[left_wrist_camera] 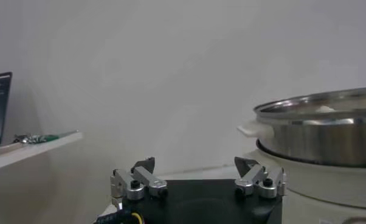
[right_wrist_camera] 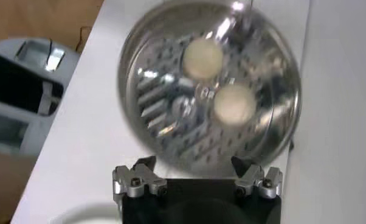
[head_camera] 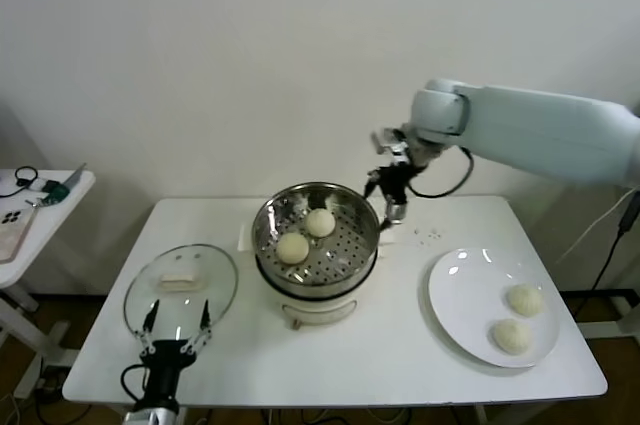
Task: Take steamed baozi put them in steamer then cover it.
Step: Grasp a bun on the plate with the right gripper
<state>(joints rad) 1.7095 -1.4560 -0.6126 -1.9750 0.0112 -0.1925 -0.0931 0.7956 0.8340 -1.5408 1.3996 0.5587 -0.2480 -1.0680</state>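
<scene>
The steamer (head_camera: 268, 230), a shiny perforated steel basket on a cream pot base, stands mid-table. Two steamed baozi (head_camera: 320, 222) (head_camera: 292, 247) lie on its floor. Two more baozi (head_camera: 524, 299) (head_camera: 511, 336) rest on the white plate (head_camera: 470, 285) at the right. My right gripper (head_camera: 386, 195) hangs open and empty above the steamer's back right rim. In the right wrist view it (right_wrist_camera: 195, 165) looks down into the basket (right_wrist_camera: 165, 109) at both buns (right_wrist_camera: 202, 58) (right_wrist_camera: 233, 103). My left gripper (head_camera: 177, 323) is open and empty at the glass lid's (head_camera: 180, 280) near edge. In the left wrist view its fingers (left_wrist_camera: 195, 165) stand wide beside the steamer (left_wrist_camera: 323, 131).
The round glass lid lies flat at the table's left. A small white side table (head_camera: 40, 195) with scissors and a green-handled knife stands further left. The wall runs close behind the table (head_camera: 400, 365).
</scene>
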